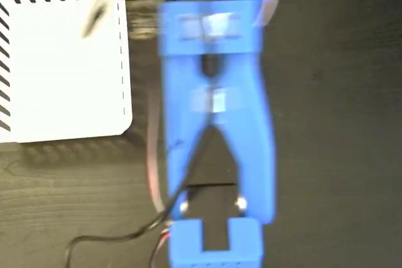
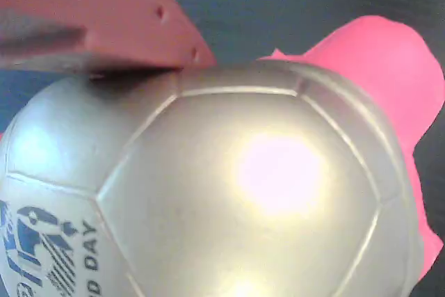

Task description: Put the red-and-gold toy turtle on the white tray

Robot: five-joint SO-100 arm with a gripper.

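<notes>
— How many things are sitting out there?

— One dark desk [image 1: 339, 123] is carrying everything. One blue arm [image 1: 213, 123] is stretching down the middle of the fixed view, blurred. One white tray [image 1: 63, 61] is lying at the upper left, with black stripes showing along its top and left edges and a dashed line running down its right side. Some thin cables [image 1: 113, 238] are trailing across the desk by the arm's lower end.

— And the turtle?

— One red-and-gold toy turtle [image 2: 243, 186] is filling the wrist view, its shiny domed shell pressing up against one reddish finger [image 2: 90, 15]; a pink part [image 2: 379, 67] is sticking out at the upper right. In the fixed view I am not seeing it at all.

— Is the gripper clamping it?

— I'm only seeing that one finger touching the shell, so I cannot tell.
</notes>
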